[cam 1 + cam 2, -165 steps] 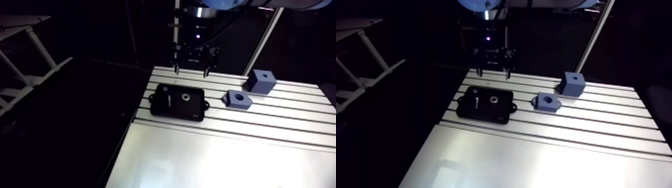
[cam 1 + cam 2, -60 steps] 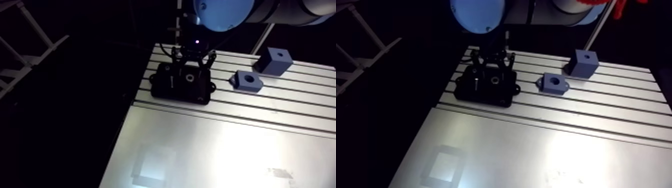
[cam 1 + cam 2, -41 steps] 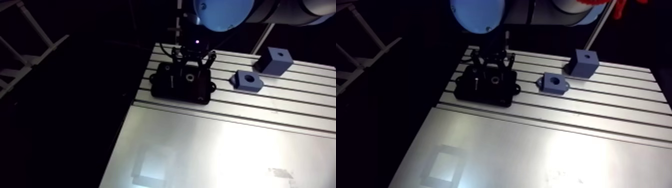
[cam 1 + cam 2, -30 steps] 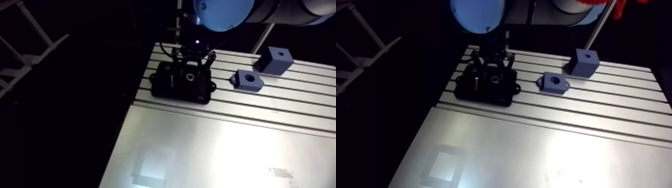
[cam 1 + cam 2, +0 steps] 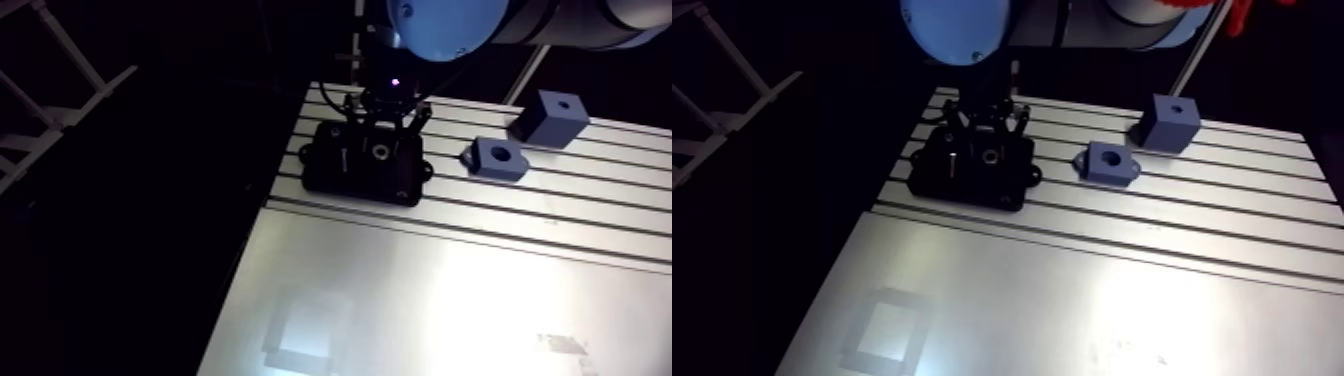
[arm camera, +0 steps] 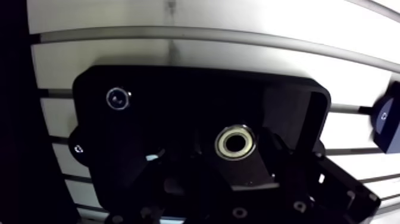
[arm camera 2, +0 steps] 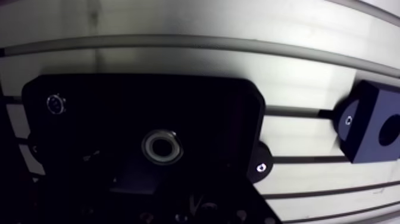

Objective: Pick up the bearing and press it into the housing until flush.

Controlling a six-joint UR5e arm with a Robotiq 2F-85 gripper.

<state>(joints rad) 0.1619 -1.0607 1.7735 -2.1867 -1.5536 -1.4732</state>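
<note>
Bearing (image 6: 236, 142) is sitting in the black plate (image 6: 178, 95), lying flat with its bore pointing straight up, on the half of the plate nearer the housing (image 5: 497, 158). Your gripper (image 5: 386, 122) hangs right over that same half of the plate. In the wrist view the silver ring lies directly below it, between the 2 fingers, not ahead of them or off to a side. The fingers are dark against the dark plate and hard to read, but they look spread wide on either side of the ring with nothing in them.

So the coming move, as I judge it, is a straight drop and a squeeze across the ring's outer rim. It's round, so you have no long axis to line up with, only centring. Watch the seat: the ring may sit low in the plate, leaving little rim to catch.

The housing lies off the plate's end, well apart from it, bore facing up. 1 blue cube (image 5: 547, 117) stands further out from the plate, beyond the housing. On the slotted table (image 5: 450, 300), nothing stands between plate and housing, so the carry across looks open. The pick is not yet made.
</note>
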